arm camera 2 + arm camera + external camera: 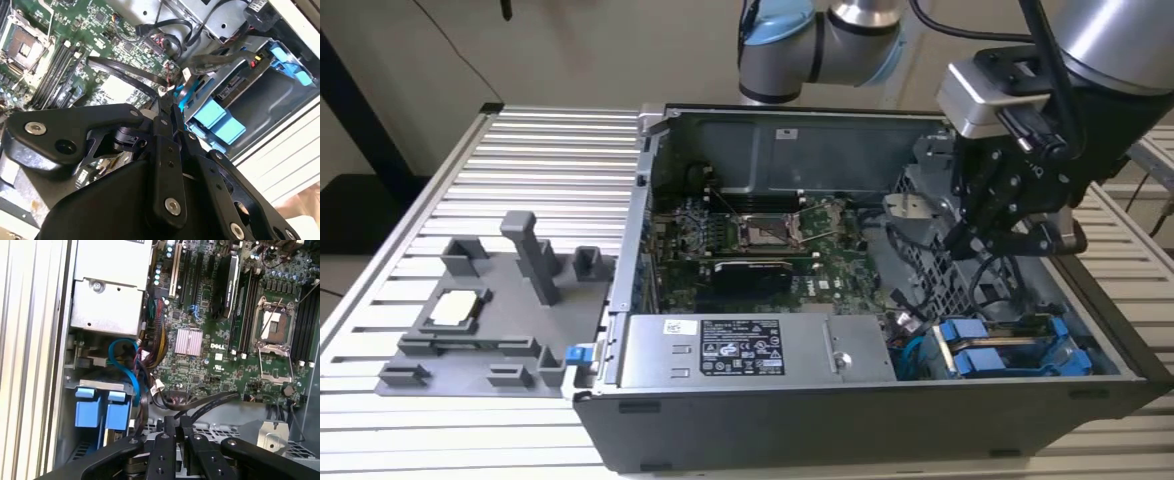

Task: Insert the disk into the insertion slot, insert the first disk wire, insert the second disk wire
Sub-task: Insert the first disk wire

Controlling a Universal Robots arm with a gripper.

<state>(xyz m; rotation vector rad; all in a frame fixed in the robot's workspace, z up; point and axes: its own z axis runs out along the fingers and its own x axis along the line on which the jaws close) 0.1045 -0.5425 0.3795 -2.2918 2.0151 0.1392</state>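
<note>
Inside the open computer case (pixel 761 440) | claw (pixel 172 427) hovering with fingers closed on a black cable (pixel 200 405) | disk (pixel 994 355) sitting in the insertion slot (pixel 1067 300) | wiring step seemingly underway, demanding fine alignment

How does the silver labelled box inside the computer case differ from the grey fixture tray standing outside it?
The silver power supply box sits inside the computer case; the grey fixture tray rests outside on the ribbed table. The box is a plain block bearing black and white labels; the tray has upright posts and holds a small white-topped chip. Both are greyish.
</note>
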